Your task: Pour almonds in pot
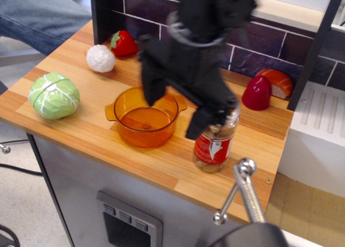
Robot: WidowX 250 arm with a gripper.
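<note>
The almonds show as small brown nuts inside a clear jar [215,148] with a red-and-white label, standing upright near the counter's front right. The orange translucent pot [144,117] with two side handles sits to the jar's left and holds nothing. My black gripper [173,111] is blurred with motion and hangs open above the gap between pot and jar. Its right finger [201,123] overlaps the jar's top and hides the mouth; its left finger [151,86] is over the pot's far rim. It holds nothing.
A green cabbage [54,96] lies at the left. A white ball-like item [101,58] and a strawberry [123,43] sit at the back left. A red dome [256,93] and an orange-and-white piece [276,82] are at the back right. A metal handle [241,190] juts up below the counter's front right corner.
</note>
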